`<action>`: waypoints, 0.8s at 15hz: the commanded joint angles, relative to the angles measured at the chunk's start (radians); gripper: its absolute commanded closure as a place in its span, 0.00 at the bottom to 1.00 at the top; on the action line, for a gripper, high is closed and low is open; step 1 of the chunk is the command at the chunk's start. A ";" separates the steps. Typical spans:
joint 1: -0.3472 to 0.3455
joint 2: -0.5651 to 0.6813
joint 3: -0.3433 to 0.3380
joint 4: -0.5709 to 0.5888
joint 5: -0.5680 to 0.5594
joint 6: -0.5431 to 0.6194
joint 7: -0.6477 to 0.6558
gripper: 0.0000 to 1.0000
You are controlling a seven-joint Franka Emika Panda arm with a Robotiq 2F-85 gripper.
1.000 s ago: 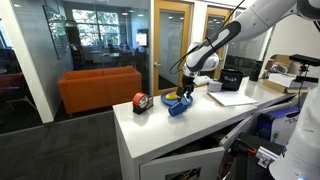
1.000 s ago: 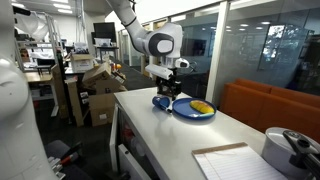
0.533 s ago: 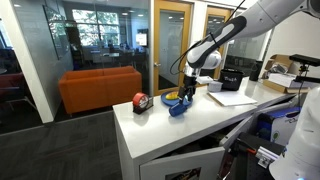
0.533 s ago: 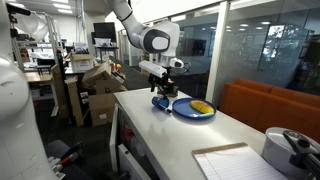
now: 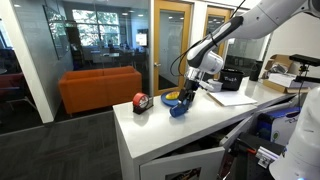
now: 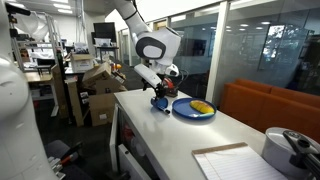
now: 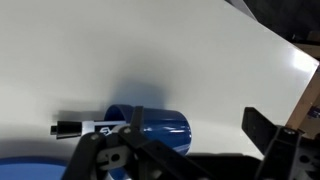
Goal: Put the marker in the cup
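Observation:
The blue cup (image 7: pixel 152 126) lies on its side on the white table, seen in the wrist view. The dark marker (image 7: pixel 80 127), with a white label, lies flat at the cup's left end; I cannot tell whether its tip is inside. My gripper (image 7: pixel 195 118) is open, close above the table, with its fingers either side of the cup's right end and holding nothing. In both exterior views the tilted gripper (image 5: pixel 187 95) (image 6: pixel 159 92) hovers just over the cup (image 5: pixel 178 108) (image 6: pixel 160 103). The marker can be made out in only one of them.
A blue plate (image 6: pixel 185 113) with yellow items (image 6: pixel 202 106) sits right beside the cup. A red-and-black round object (image 5: pixel 141 102) stands near the table's end. Papers (image 5: pixel 232 97) and a dark box (image 5: pixel 233 78) lie further along. The table edge (image 6: pixel 125 120) is close to the cup.
The gripper has gone from upright above the cup to tilted. The cup and the plate stay where they were.

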 commanded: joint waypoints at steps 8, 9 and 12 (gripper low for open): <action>-0.029 -0.015 -0.027 -0.014 0.064 0.027 -0.137 0.00; -0.026 -0.017 -0.026 -0.017 0.070 0.036 -0.144 0.00; -0.018 -0.021 -0.014 -0.024 0.097 0.048 -0.170 0.00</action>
